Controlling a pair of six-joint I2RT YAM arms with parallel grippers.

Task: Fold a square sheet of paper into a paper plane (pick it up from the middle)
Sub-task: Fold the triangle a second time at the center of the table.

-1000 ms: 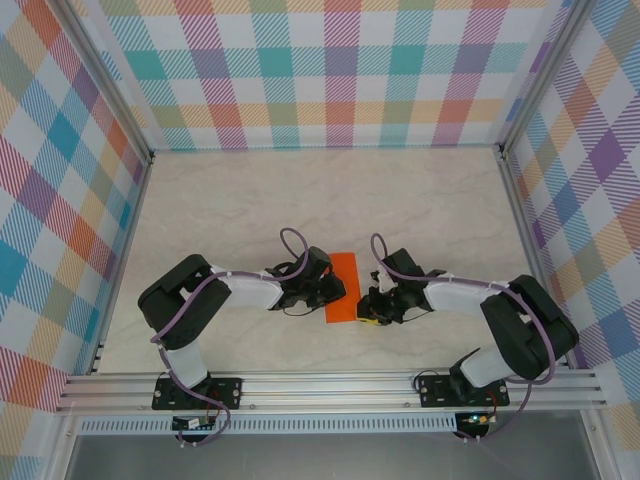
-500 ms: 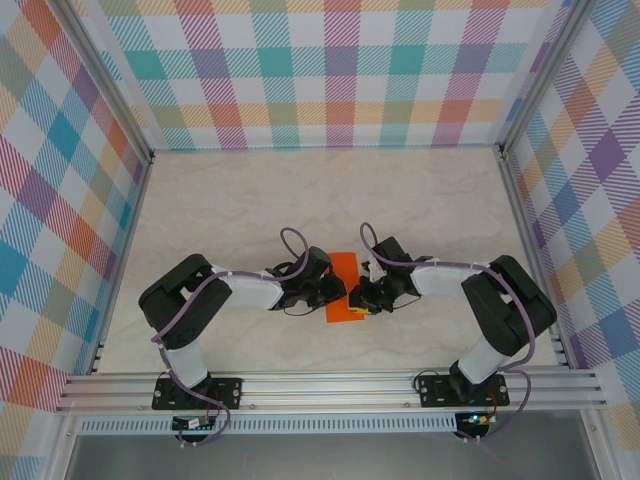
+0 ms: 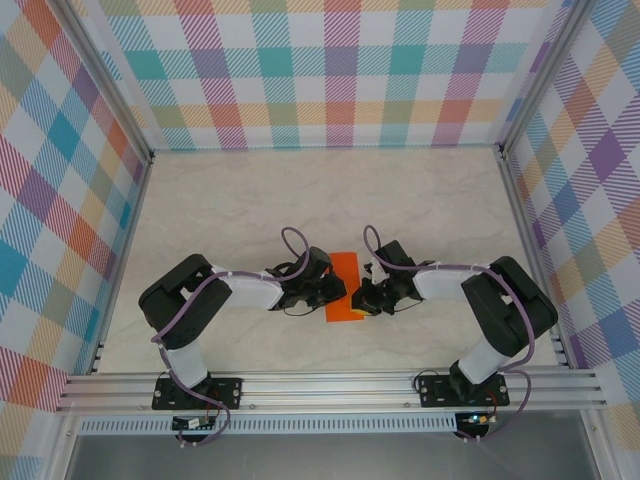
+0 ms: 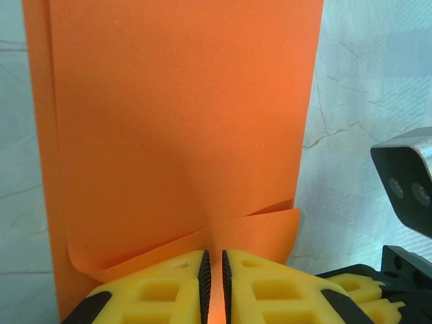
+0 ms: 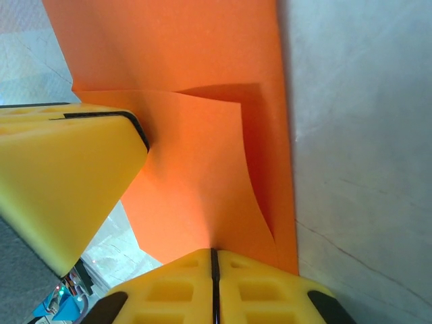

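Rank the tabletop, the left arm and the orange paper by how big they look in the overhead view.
Largest to smallest:
1. tabletop
2. left arm
3. orange paper, clearly the smallest

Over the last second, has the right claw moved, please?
Yes: the right claw shifted left, away from the right-hand aluminium frame rail, onto the edge of the thin bright orange sheet of paper.

Top camera looks down from behind; 2 close wrist cameras apparently share the sheet.
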